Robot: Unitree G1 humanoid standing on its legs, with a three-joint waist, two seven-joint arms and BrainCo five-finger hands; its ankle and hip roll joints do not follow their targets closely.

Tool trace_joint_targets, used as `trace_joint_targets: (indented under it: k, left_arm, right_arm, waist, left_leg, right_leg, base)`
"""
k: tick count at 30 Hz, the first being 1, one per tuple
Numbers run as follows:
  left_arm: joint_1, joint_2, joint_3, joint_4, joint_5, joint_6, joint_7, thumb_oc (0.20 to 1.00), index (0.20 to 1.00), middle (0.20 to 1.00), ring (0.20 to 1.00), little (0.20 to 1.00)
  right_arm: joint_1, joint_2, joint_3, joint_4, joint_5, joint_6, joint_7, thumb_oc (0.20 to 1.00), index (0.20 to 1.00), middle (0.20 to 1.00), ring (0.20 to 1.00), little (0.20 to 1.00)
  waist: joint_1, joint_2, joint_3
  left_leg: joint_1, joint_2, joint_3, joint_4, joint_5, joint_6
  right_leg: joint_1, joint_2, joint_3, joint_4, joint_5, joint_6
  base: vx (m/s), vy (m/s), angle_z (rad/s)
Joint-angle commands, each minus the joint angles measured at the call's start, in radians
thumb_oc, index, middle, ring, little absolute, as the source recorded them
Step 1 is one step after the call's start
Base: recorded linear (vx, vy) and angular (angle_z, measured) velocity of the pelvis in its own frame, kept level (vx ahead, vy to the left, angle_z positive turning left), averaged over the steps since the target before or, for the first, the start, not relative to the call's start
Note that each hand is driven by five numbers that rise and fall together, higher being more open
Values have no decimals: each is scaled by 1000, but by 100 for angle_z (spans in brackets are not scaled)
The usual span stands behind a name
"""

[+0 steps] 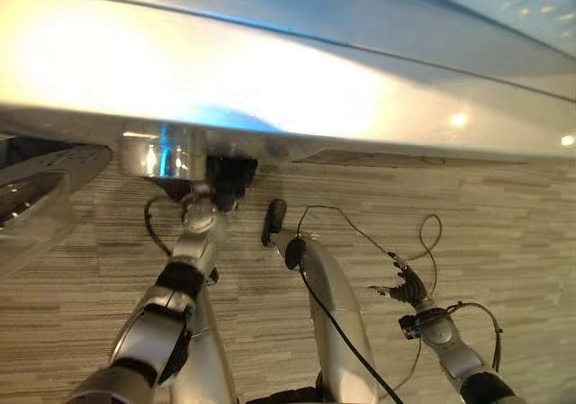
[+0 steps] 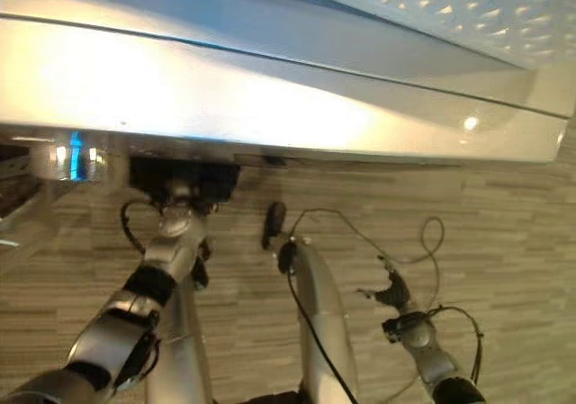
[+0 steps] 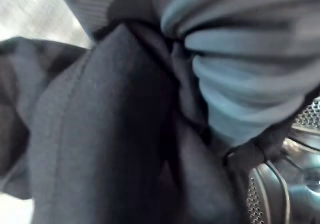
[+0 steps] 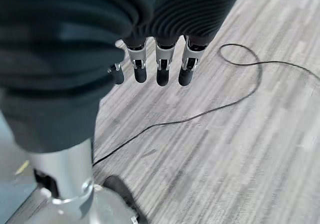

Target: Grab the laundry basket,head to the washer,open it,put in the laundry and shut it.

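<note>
Both arms are silver-grey shells broken by black joint bands. The right hand [image 4: 159, 67] has silver fingers [image 4: 161, 59] ending in dark rounded tips — just behind them sits a dark ribbed cover. The left hand [image 1: 222, 181] shows the same dark cover — the metal behind it is silver.

Across the top of our view runs the washer [image 1: 270, 71], its open door [image 1: 36, 197] at the left edge. Our left hand [image 1: 225, 175] reaches under its front edge, laundry [image 3: 115, 134] before the drum [image 3: 295, 184]. Our right hand [image 1: 407, 287] hangs lower right, over the floor [image 1: 504, 215].
</note>
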Motion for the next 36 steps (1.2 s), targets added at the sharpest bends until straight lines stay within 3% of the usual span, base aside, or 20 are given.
trace_joint_targets:
  k: [1,6,11,15,19,20,21,22,24,25,27,28,32,34,36]
  left_arm:
    - [25,-18,34,-80,-10,-103,60,200,200,200,200,200]
    - [-160,45,67,-30,-37,-135,109,200,200,200,200,200]
    - [-385,202,63,-68,-44,-176,161,200,200,200,200,200]
    - [-504,217,28,-155,-65,-223,188,200,200,200,200,200]
    - [-543,211,11,-108,-96,-216,188,200,200,200,200,200]
    - [-545,212,10,-105,-99,-217,185,454,454,454,454,454]
    - [-538,218,7,-80,-106,-204,173,834,834,834,834,834]
    - [-526,223,6,-17,-119,-173,154,1000,1000,1000,1000,1000]
    - [-521,230,1,76,-160,-140,115,1000,1000,1000,1000,1000]
    - [-526,249,-30,176,-116,-69,92,1000,1000,1000,1000,1000]
    - [-516,252,-45,255,-91,-18,52,1000,1000,1000,1000,1000]
    - [-531,255,-71,369,-30,51,22,1000,1000,1000,1000,1000]
    - [-542,234,-77,399,-10,56,4,1000,1000,1000,1000,1000]
    - [-529,213,-90,449,44,103,-32,1000,1000,1000,1000,1000]
    - [-526,208,-85,460,46,105,-32,1000,1000,1000,1000,1000]
  right_arm:
    - [53,-38,50,-24,18,-20,-28,1000,1000,1000,1000,1000]
    - [36,-45,81,-24,15,-28,-16,1000,1000,1000,1000,1000]
    - [14,-54,87,-8,32,-34,1,1000,1000,1000,1000,1000]
    - [7,-56,77,8,43,-22,7,1000,1000,1000,1000,1000]
    - [-10,-61,84,-8,54,-19,9,1000,1000,1000,1000,1000]
    - [-11,-60,85,-9,54,-19,9,1000,1000,1000,1000,1000]
    - [-12,-64,86,-13,54,-19,10,1000,1000,1000,1000,1000]
    - [-17,-69,87,-22,52,-22,9,1000,1000,1000,1000,1000]
    - [-22,-71,91,-19,53,-24,6,1000,1000,1000,1000,1000]
    - [-32,-70,97,-9,53,-24,0,1000,1000,1000,1000,1000]
    - [-32,-79,101,-16,50,-29,4,1000,1000,1000,1000,1000]
    - [-30,-88,106,-3,48,-31,6,1000,1000,1000,1000,1000]
    - [-17,-98,107,-3,56,-41,14,1000,1000,1000,1000,1000]
    - [-21,-100,126,16,57,-43,22,1000,1000,1000,1000,1000]
    - [-22,-101,132,21,57,-43,26,1000,1000,1000,1000,1000]
  waist:
    - [-11,11,-108]
    - [-55,-2,-139]
    - [-90,-1,-170]
    - [-92,22,-176]
    - [-90,44,-173]
    - [-92,44,-174]
    - [-91,47,-173]
    - [-90,52,-174]
    - [-87,60,-176]
    - [-81,70,-179]
    - [-76,78,-179]
    - [-73,88,-181]
    - [-68,97,-179]
    - [-64,105,-176]
    - [-64,103,-171]
  left_leg:
    - [-42,13,-14,40,-24,8]
    - [-86,40,9,88,-67,17]
    - [-137,72,25,169,-125,24]
    - [-176,79,12,216,-150,35]
    - [-201,69,8,224,-151,35]
    - [-203,68,7,225,-151,35]
    - [-205,69,8,226,-151,35]
    - [-206,69,10,230,-152,36]
    - [-208,66,14,228,-150,37]
    - [-207,62,22,218,-144,39]
    - [-197,56,33,189,-134,41]
    - [-184,46,40,149,-116,41]
    - [-141,22,44,62,-73,38]
    - [-89,6,49,-35,-32,31]
    - [-56,-4,55,-74,-16,30]
  right_leg:
    - [27,12,24,-10,28,71]
    - [-25,48,53,-27,41,77]
    - [-71,78,70,-13,42,82]
    - [-102,84,64,15,29,82]
    - [-127,72,59,29,20,78]
    - [-128,72,59,30,20,78]
    - [-131,70,58,34,18,76]
    - [-138,66,58,40,16,73]
    - [-141,63,58,42,16,71]
    - [-140,62,56,34,20,70]
    - [-133,58,58,12,29,70]
    - [-123,53,61,-18,42,76]
    - [-85,47,67,-81,70,80]
    - [-40,43,72,-148,101,87]
    - [-13,40,74,-177,114,89]
  base:
    - [12,53,-36]
    - [29,63,-34]
    - [55,37,-39]
    - [53,-5,-25]
    - [36,-1,4]
    - [16,2,5]
    - [9,16,7]
    - [11,19,8]
    - [1,27,8]
    - [-22,43,8]
    - [-36,54,4]
    - [-37,45,2]
    - [-49,21,6]
    - [-88,28,10]
    - [-71,22,15]
